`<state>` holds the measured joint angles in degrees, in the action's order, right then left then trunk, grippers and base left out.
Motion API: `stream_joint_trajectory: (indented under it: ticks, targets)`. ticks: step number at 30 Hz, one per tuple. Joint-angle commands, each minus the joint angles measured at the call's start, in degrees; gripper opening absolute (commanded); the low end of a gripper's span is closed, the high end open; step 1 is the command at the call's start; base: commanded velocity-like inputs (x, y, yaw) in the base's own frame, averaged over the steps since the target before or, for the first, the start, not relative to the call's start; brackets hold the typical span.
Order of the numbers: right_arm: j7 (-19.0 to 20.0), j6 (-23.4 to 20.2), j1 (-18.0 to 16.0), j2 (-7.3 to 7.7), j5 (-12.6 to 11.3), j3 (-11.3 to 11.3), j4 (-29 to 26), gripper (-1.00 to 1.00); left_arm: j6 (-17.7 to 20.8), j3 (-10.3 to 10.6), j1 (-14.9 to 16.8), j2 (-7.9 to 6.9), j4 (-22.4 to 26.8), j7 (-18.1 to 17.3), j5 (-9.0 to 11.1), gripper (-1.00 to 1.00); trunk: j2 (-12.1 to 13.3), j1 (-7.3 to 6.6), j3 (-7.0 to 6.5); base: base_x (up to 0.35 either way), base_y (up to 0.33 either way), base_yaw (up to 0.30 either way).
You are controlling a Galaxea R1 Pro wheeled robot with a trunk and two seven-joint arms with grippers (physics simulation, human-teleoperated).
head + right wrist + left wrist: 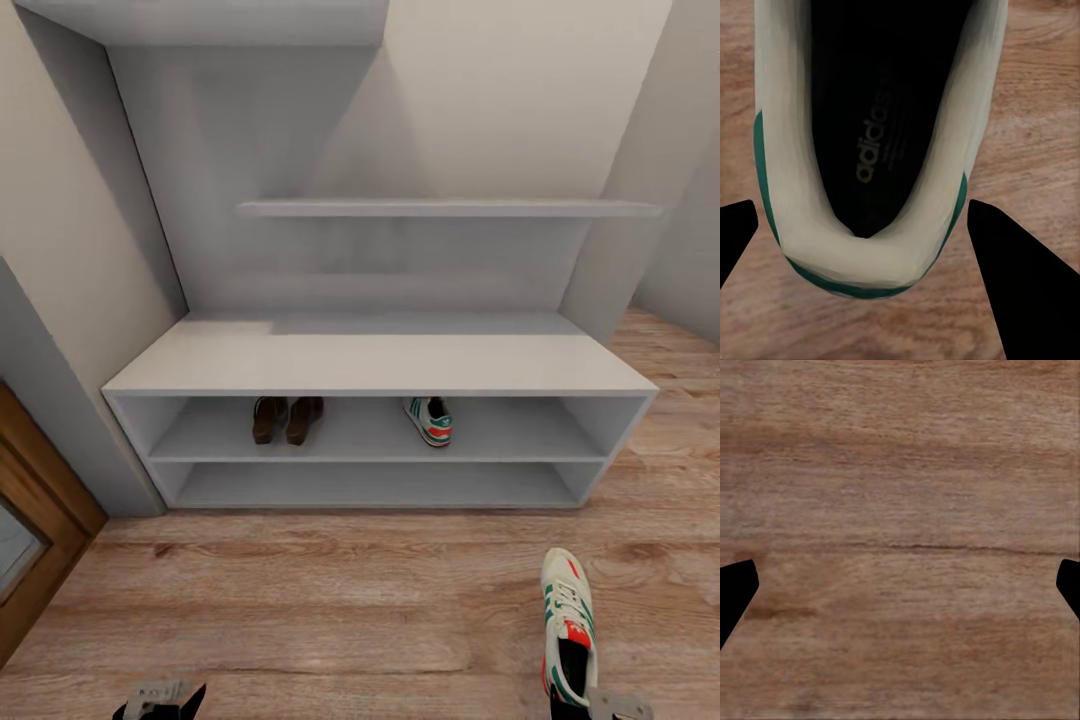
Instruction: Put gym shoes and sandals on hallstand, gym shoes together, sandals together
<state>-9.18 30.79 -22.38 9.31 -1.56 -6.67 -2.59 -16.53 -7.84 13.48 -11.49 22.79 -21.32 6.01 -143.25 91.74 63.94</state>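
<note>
You had both sandals side by side on the upper shelf of the hallstand, left of centre, with one gym shoe sitting further right on that same shelf. The other gym shoe was lying on the corridor floor near you on the right, and your right gripper hung wide open with a finger on each side of its heel. Your left gripper was spread open too, just over bare planks at the near left.
</note>
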Motion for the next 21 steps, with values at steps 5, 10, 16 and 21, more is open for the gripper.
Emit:
stream_joint_trajectory:
  ticks: [5,10,16,21]
  targets:
    - [0.2,0.4,0.0,0.00,-0.2,-0.2,0.1,-1.00,-0.8,0.0,-1.0,-0.43,-0.3,-2.3,1.5,1.00,0.0,-0.01,0.04,0.000,0.000,0.000]
    - [0.2,0.6,0.0,0.00,-0.3,-0.2,-0.1,-1.00,-0.9,-0.1,-1.1,-0.54,-0.4,-2.6,1.7,1.00,0.0,-0.01,0.04,0.000,0.000,0.000]
    - [0.2,0.7,0.0,-0.12,-0.3,-0.2,-0.1,-1.00,-1.0,-0.1,-1.2,-0.75,-0.3,-2.8,1.8,1.00,0.0,-0.01,0.04,0.000,0.000,0.000]
    - [0.2,0.7,0.0,-0.16,-0.3,-0.3,0.0,-1.00,-1.0,-0.2,-1.2,-0.88,0.2,-2.8,1.7,1.00,0.0,-0.01,0.04,0.000,-0.110,0.000]
